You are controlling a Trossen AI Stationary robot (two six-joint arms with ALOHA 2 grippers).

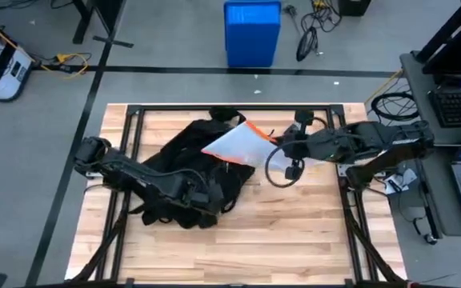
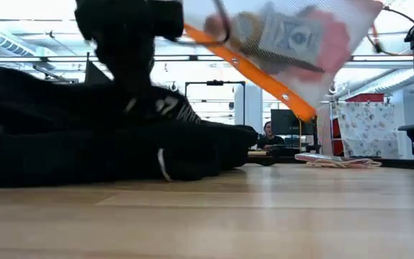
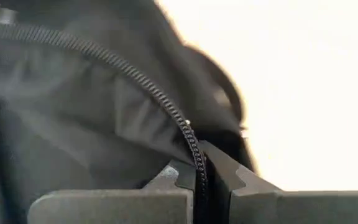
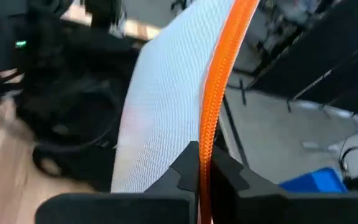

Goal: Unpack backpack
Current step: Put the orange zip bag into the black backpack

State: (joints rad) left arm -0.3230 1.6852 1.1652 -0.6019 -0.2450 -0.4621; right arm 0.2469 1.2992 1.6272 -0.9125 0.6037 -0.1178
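Two claws clamped: left claw [image 3: 202, 180] pinching backpack [image 1: 184, 164] zipper edge, right claw [image 4: 205, 167] gripping mesh pouch [image 1: 237, 143].

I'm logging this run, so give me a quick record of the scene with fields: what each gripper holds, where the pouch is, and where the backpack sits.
left gripper: shut on the backpack's zipper edge, at the bag's near side
right gripper: shut on the orange zipper edge of the mesh pouch
mesh pouch: white, lifted clear of the table, above the backpack's far right part; a card box and something pink show inside
backpack: black, lying on the wooden table, left of centre
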